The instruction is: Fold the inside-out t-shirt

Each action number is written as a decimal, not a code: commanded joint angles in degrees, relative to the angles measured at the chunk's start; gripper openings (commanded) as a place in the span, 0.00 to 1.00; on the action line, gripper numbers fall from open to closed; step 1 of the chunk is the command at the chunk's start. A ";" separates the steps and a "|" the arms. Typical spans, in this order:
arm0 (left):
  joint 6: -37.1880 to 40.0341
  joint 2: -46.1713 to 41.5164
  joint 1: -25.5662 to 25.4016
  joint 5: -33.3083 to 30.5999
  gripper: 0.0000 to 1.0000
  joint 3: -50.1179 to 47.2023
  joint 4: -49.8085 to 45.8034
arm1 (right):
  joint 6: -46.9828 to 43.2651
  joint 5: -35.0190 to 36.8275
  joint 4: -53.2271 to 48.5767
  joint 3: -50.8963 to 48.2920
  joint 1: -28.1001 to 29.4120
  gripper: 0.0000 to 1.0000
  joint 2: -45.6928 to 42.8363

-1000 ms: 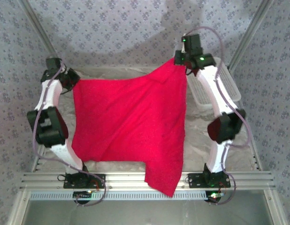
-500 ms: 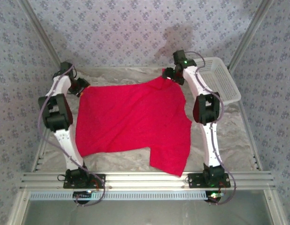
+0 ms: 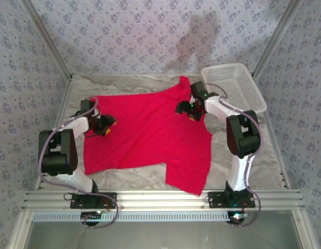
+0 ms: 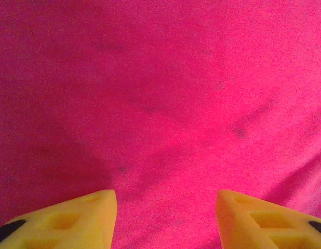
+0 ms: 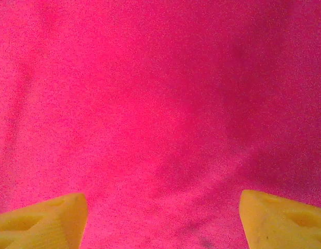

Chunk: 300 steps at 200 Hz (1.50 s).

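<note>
On the pale, crinkled table (image 3: pixel 256 155) the plain bright red soft cloth t-shirt (image 3: pixel 150 135) lay spread flat; a second before, it had hung stretched between raised arms. The left gripper (image 3: pixel 105 126) and right gripper (image 3: pixel 187 110) had dropped low over it. Both wrist views showed yellow wedge fingers (image 4: pixel 77 220) apart, nothing between them, over fuzzy knit. A white plastic mesh basket (image 3: pixel 238 85) sat at the far right.

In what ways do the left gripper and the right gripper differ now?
The left gripper sits at the t-shirt's left edge; the right gripper sits near its far right edge. In the wrist views, the right gripper's jaws stand wider apart than the left gripper's. Both are open, hold nothing and face red cloth.
</note>
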 commanded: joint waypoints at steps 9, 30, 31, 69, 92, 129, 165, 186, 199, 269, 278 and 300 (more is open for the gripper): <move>2.55 0.53 5.19 -3.77 0.57 -1.13 1.24 | 3.99 4.08 2.89 -11.63 0.26 0.80 -5.33; 5.76 1.14 6.92 -8.43 0.59 0.76 -2.88 | 5.47 9.21 1.52 -18.95 0.34 0.81 -9.61; 5.91 1.14 6.95 -8.77 0.59 0.87 -3.08 | 5.51 9.41 1.42 -19.38 0.34 0.81 -9.81; 8.14 0.97 6.44 -12.73 0.60 3.22 -6.18 | 7.31 13.20 -0.46 -23.82 1.04 0.81 -16.72; 9.66 -1.20 3.15 -15.77 0.61 5.68 -9.19 | 6.41 15.88 -4.54 -15.19 3.28 0.79 -17.92; 11.97 -6.66 -2.61 -20.90 0.61 10.21 -13.48 | 4.98 16.05 -1.84 -0.04 6.22 0.63 -11.85; 10.21 -10.84 -4.39 -18.15 0.60 8.05 -8.52 | 3.63 13.39 -0.29 18.33 5.25 0.45 5.19; 9.58 -10.50 -4.82 -16.08 0.59 7.42 -6.80 | 4.27 11.85 -3.24 29.55 4.46 0.37 14.92; 9.57 -9.82 -5.11 -15.43 0.58 7.40 -6.37 | 4.73 11.35 -3.94 34.43 3.96 0.33 19.14; 9.05 -5.76 -5.31 -14.66 0.57 8.10 -5.92 | 8.75 11.96 -4.51 40.56 2.81 0.53 26.91; 9.05 -5.79 -5.28 -14.60 0.57 8.24 -5.90 | 9.19 11.78 -4.25 40.56 2.73 0.53 27.36; 9.36 -6.01 -5.28 -15.25 0.57 8.79 -6.52 | 11.17 10.83 -2.82 40.72 2.59 0.51 28.99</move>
